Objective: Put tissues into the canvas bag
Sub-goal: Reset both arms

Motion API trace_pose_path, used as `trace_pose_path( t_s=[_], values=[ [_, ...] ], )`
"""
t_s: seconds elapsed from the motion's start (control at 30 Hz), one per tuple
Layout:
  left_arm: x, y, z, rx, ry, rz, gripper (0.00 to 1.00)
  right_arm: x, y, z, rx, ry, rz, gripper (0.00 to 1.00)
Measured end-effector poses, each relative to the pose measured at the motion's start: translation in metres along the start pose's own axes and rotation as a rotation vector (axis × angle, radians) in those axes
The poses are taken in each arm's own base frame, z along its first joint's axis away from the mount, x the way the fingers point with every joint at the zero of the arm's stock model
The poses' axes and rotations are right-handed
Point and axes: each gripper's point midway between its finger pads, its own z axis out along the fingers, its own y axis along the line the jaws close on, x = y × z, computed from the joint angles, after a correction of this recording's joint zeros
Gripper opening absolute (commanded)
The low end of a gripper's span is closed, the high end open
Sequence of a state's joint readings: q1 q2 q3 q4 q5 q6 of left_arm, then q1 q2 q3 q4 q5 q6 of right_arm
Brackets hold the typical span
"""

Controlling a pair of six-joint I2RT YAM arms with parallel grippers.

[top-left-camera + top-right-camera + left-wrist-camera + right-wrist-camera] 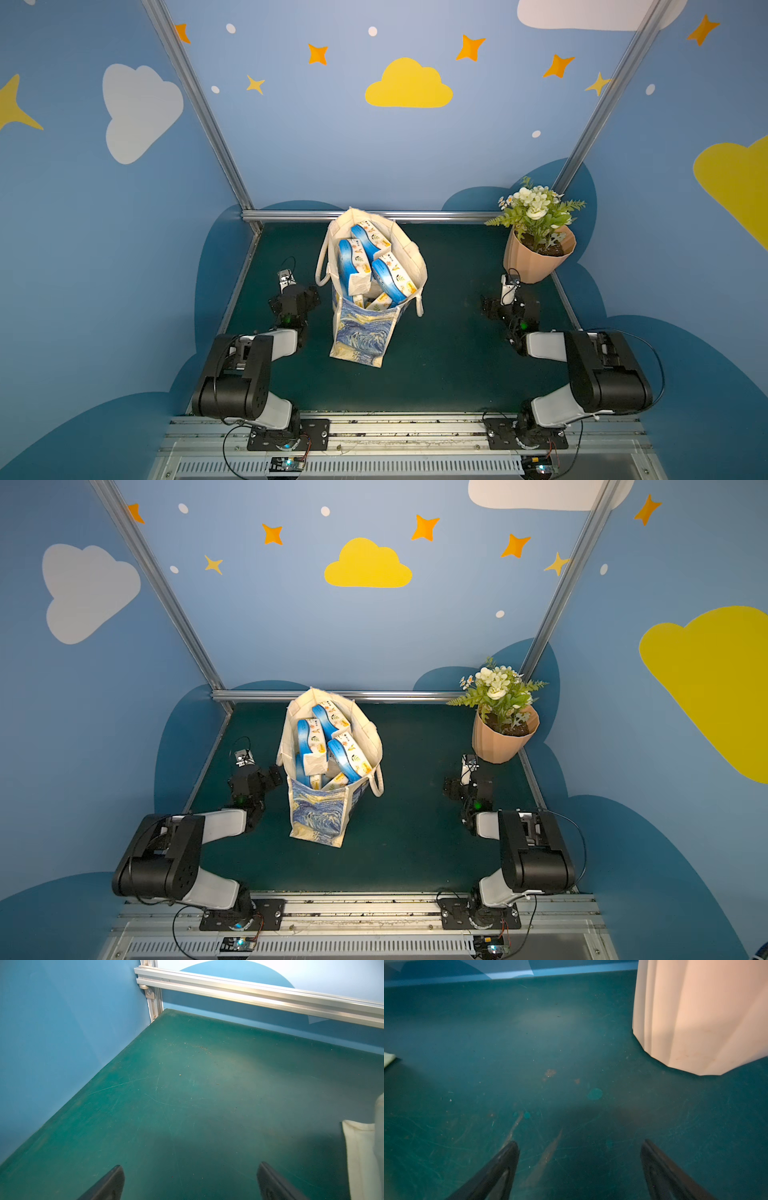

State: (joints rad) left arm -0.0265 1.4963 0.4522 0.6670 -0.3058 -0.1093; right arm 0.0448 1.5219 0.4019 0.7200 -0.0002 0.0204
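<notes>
The canvas bag [363, 332] [318, 812] stands upright mid-table, cream with a blue-yellow swirl print on its front. Several tissues [392, 274] [349, 758], white packs with blue waves, fill its open mouth. No pack lies on the table in any view. My left gripper [190, 1165] is open and empty, low over bare mat to the left of the bag, whose cream edge [359, 1157] shows in the left wrist view. To the right of the bag my right gripper [579, 1142] is open and empty over the mat, near the flowerpot.
A ribbed peach flowerpot [536, 262] [695, 1018] with white flowers stands at the back right, just beyond the right wrist. Blue walls and an aluminium rail [249, 991] close the green mat [449, 353] at the back and sides. Both arm bases sit at the front edge.
</notes>
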Motion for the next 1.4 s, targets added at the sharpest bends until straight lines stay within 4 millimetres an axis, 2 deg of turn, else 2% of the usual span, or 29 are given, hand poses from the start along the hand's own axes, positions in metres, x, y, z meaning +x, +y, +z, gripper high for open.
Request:
trace_pose_path(
  t_s=[0.27,1.4],
  values=[
    [0.001,0.000,0.000,0.002,0.005,0.002,1.00,-0.012,-0.002,0.000,0.010,-0.047,-0.010,0.96],
    [0.001,-0.001,0.000,0.003,0.005,0.002,1.00,-0.014,-0.003,0.000,0.013,-0.054,-0.019,0.96]
  ],
)
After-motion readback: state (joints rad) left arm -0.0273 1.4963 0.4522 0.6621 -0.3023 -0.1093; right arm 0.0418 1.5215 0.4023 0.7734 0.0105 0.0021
